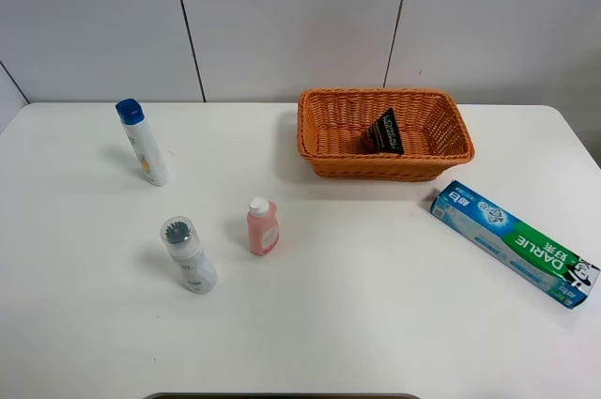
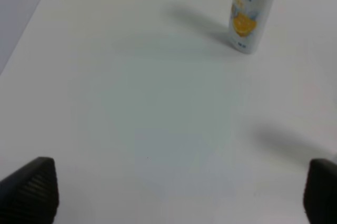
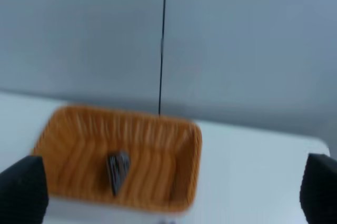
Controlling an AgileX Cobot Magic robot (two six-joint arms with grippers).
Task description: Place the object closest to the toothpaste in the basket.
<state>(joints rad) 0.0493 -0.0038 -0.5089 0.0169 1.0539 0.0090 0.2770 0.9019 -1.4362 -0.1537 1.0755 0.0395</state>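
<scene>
The green and blue toothpaste box (image 1: pixel 515 242) lies at the right of the table. The orange wicker basket (image 1: pixel 376 92) stands at the back, with a black tube (image 1: pixel 384 132) lying inside it. The right wrist view shows the basket (image 3: pixel 158 166) and the black tube (image 3: pixel 118 170) from a distance. My right gripper (image 3: pixel 171 190) is open and empty, well away from the basket. My left gripper (image 2: pixel 174 192) is open and empty above bare table, short of the white bottle (image 2: pixel 251 10). Neither arm shows in the exterior high view.
A white bottle with a blue cap (image 1: pixel 143 143) stands at the left. A small pink bottle (image 1: pixel 262 226) and a clear-capped bottle (image 1: pixel 188 255) stand left of the middle. A grey panelled wall runs behind the table.
</scene>
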